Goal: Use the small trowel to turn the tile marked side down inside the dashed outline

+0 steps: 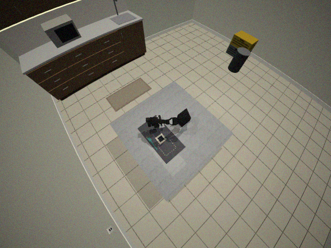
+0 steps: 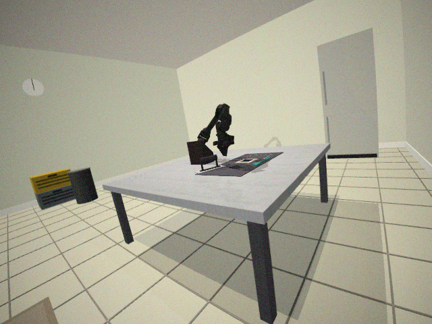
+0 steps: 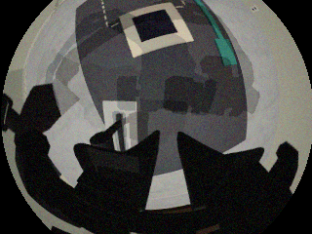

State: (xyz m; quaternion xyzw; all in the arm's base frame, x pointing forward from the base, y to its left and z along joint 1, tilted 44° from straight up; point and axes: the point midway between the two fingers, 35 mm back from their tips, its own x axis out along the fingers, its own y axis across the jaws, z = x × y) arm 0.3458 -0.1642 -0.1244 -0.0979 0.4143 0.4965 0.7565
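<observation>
The tile (image 1: 161,139) (image 2: 246,160) (image 3: 155,25) lies flat on the dark mat (image 1: 180,145) (image 2: 225,171) (image 3: 195,73), its cream border and dark central square up. It sits at the edge of the dashed outline (image 1: 166,155) (image 3: 104,15); any overlap is unclear. A pale plate (image 3: 109,109) with a dark raised handle (image 2: 208,159) (image 3: 104,137) looks like the trowel. It rests near the mat's corner by the arm base. My gripper (image 2: 225,154) (image 3: 168,135) points down above that corner, fingers slightly apart with nothing between them. The handle is outside the fingers, left in the wrist view.
A teal tool (image 1: 149,139) (image 2: 257,163) (image 3: 225,51) with a flat blade and thin handle lies along the mat's long edge, beside the tile. The arm's black base (image 1: 184,117) (image 2: 198,152) stands on the pale table (image 1: 202,128) (image 2: 167,181) beside the mat.
</observation>
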